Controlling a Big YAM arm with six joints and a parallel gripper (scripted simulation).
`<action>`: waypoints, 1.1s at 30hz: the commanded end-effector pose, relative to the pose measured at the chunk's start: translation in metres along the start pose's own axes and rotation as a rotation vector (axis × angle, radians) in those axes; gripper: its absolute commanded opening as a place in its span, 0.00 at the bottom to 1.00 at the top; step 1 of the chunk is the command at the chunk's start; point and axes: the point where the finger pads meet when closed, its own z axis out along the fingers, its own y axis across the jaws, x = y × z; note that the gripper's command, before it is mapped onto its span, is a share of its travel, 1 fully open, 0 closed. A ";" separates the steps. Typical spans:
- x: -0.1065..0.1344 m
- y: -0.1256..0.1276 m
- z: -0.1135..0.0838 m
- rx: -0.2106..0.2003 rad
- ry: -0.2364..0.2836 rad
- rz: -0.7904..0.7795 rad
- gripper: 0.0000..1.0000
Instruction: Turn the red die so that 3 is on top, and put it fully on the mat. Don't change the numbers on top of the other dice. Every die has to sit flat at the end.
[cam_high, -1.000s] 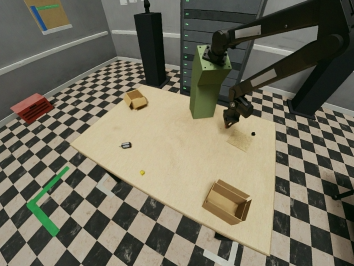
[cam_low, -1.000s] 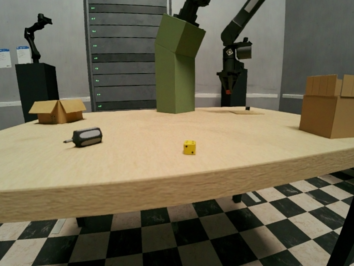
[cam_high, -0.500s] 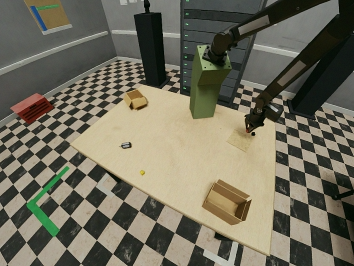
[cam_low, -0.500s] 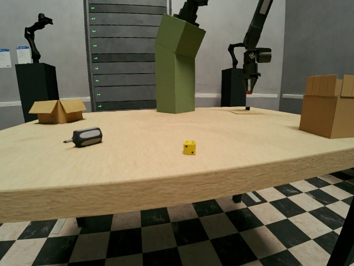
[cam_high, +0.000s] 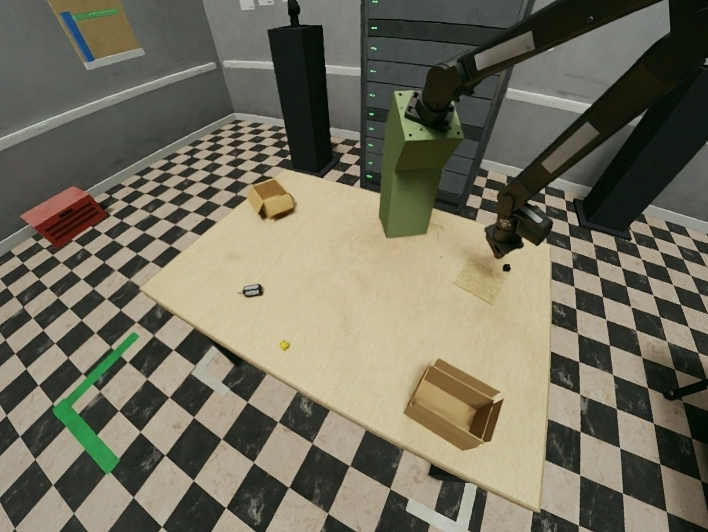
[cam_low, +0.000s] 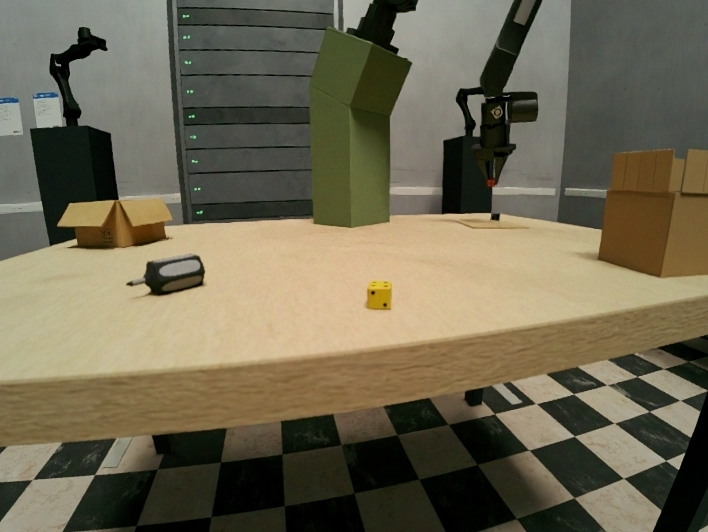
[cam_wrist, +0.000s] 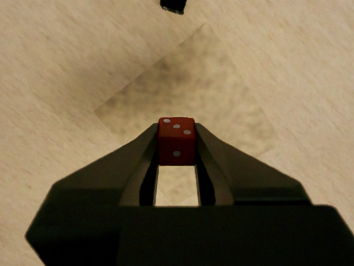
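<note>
From above, the gripper (cam_high: 496, 252) hung over the mat (cam_high: 479, 279), near a black die (cam_high: 506, 267). Side on, it was well above the table (cam_low: 286, 343). At the wrist, fingers clamped the red die (cam_wrist: 176, 141); turning its 3 to the top, lowering and release remained.

The table (cam_high: 354, 320) carries a mat (cam_high: 479, 279), black die (cam_high: 506, 267), yellow die (cam_high: 284, 344), screwdriver (cam_high: 251, 290), two boxes (cam_high: 271, 198) (cam_high: 455, 403) and a green block (cam_high: 409, 188).

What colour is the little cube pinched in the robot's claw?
Red with white dots. The red die shows best in the wrist view, between the gripper fingers.
</note>
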 end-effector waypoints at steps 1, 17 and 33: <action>0.027 0.006 -0.005 0.016 -0.106 -0.021 0.15; 0.025 -0.005 -0.001 0.024 -0.787 -0.016 0.15; 0.025 -0.004 0.014 0.010 -0.794 -0.028 0.15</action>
